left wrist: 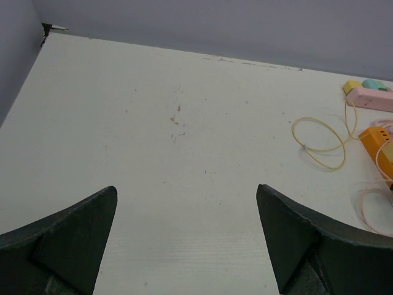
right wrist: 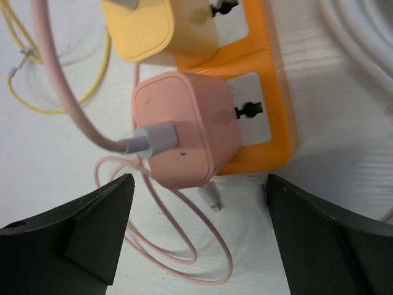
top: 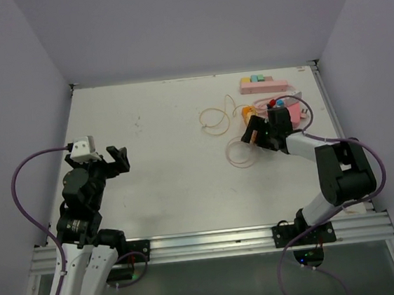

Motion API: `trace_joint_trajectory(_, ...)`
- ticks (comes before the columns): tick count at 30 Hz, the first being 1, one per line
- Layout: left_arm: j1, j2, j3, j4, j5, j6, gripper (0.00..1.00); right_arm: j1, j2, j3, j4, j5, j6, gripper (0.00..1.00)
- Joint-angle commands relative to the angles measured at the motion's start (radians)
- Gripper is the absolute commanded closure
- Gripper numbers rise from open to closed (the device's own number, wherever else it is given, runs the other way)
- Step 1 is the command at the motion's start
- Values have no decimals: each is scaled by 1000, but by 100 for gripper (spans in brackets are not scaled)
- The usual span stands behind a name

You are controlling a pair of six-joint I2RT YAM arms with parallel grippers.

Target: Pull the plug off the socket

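White counter [top: 173, 192], overhead view: my left fingers [top: 118, 159] stand spread apart and hold nothing, over the left side, well apart from the task items. My right fingers [top: 255, 133] hang over the orange socket strip [top: 248, 111] at the right rear; the plug is hidden beneath them in this view. A yellow cable [top: 214, 119] loops beside the strip, a pink cable [top: 239, 156] coils nearer my bases, and a pink strip [top: 264, 82] lies by the rear edge. Left wrist view: both fingers [left wrist: 67, 239] are wide apart with bare counter between them, and the orange socket strip [left wrist: 377, 150] sits at the far right of frame. Right wrist view: the pink plug [right wrist: 181, 132] is seated in the orange socket strip, with a yellow plug [right wrist: 144, 27] in the next outlet. The pink cable enters the pink plug through a grey connector [right wrist: 150, 140]. My right fingers [right wrist: 80, 239] are spread wide, one on each side, short of the plug and not touching it.
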Motion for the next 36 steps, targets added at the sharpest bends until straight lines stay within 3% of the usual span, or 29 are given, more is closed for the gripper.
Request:
trace_joint_trajectory(1, -5, 0, 0, 62, 8, 21, 0, 69, 15, -47, 52, -143, 30, 9)
trace_joint_trajectory(12, -5, 12, 2, 58, 0, 19, 0, 487, -5, -112, 147, 90, 249, 10)
trace_joint_trajectory(19, -5, 15, 5, 53, -9, 19, 0, 787, 102, 58, 106, 162, 304, 10)
trace_joint_trajectory(22, -5, 14, 3, 50, -11, 19, 0, 876, 131, 168, 3, 216, 283, 8)
trace_joint_trajectory(29, -5, 20, -1, 52, 7, 19, 0, 924, 64, 262, -164, 352, 252, 2)
trace_joint_trajectory(36, -5, 54, -9, 76, 89, -7, 0, 923, -152, 184, -267, 478, 255, 2)
